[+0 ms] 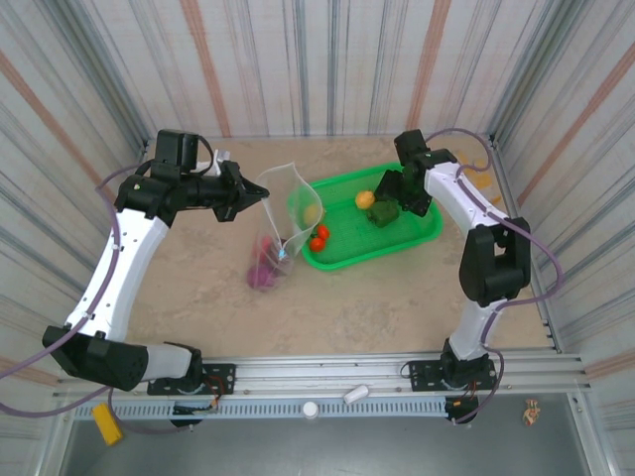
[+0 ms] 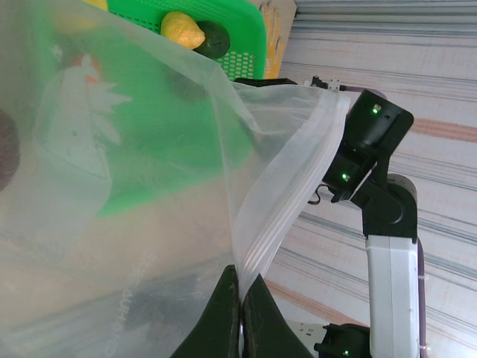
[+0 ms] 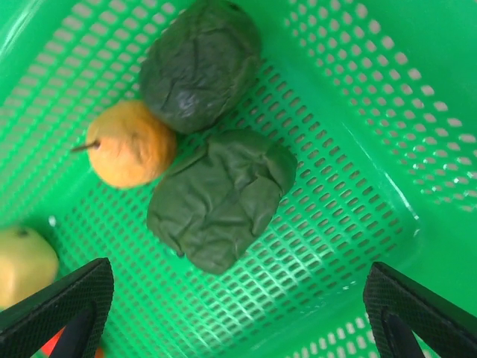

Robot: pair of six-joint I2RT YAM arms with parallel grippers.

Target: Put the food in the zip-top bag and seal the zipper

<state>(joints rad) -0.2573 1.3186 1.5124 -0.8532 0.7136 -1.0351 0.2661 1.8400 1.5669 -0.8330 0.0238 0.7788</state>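
Blurring the tray behind, zip-top bag hangs clamped in left hand; right hand apart.

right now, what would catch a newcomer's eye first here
The bright green tray right of centre, holding dark green pieces and an orange fruit below the open right gripper. Left of it, the left gripper pinches the clear bag upright, purple pieces at its base.

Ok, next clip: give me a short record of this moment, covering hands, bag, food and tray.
left hand: shut on the bag at its zipper strip, mouth held up
right hand: open, above the green tray, over two dark green pieces
bag: unsealed, purple pieces inside
tray contents: orange fruit, yellow fruit, tomatoes, the green pieces
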